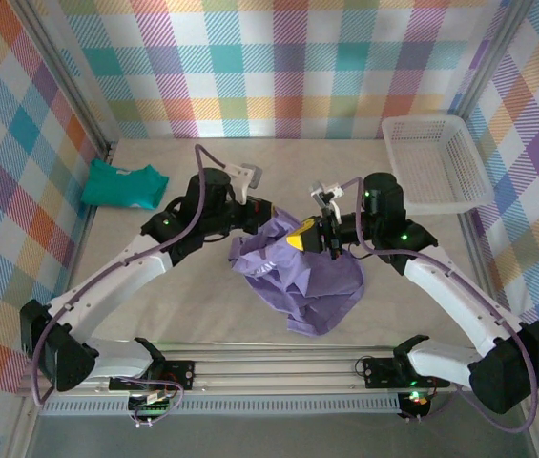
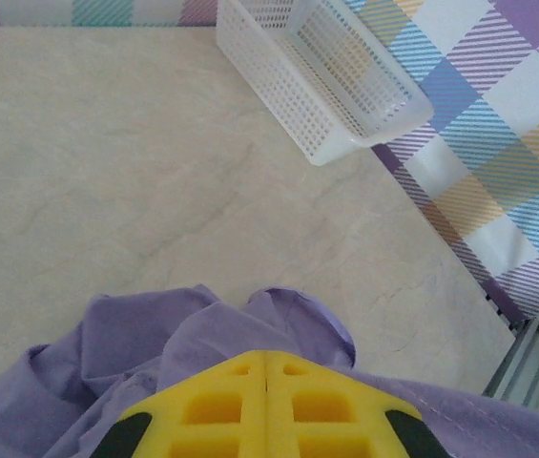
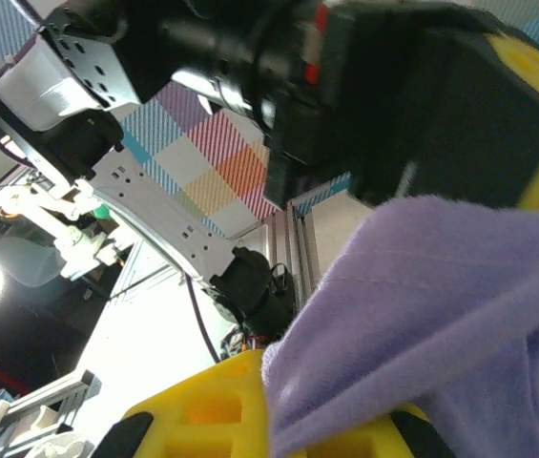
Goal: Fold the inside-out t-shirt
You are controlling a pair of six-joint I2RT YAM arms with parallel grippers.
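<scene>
The inside-out t-shirt [image 1: 302, 286] is a lavender-purple heap in the middle of the table, pulled up into a peak where both grippers meet. My left gripper [image 1: 267, 206] reaches in from the left. In the left wrist view its yellow fingers [image 2: 212, 410] are pressed together at the tips [image 2: 266, 355], with t-shirt fabric [image 2: 135, 334] bunched right at and under them. My right gripper [image 1: 312, 241] comes in from the right. In the right wrist view it [image 3: 274, 367] is shut on a thick fold of the t-shirt [image 3: 441, 305], which drapes over its right finger.
A white perforated basket [image 1: 436, 162] [image 2: 317, 72] stands at the back right corner. A folded teal-green garment [image 1: 121, 184] lies at the back left. Checked walls enclose the table on three sides. The metal rail [image 1: 269, 367] with the arm bases runs along the near edge.
</scene>
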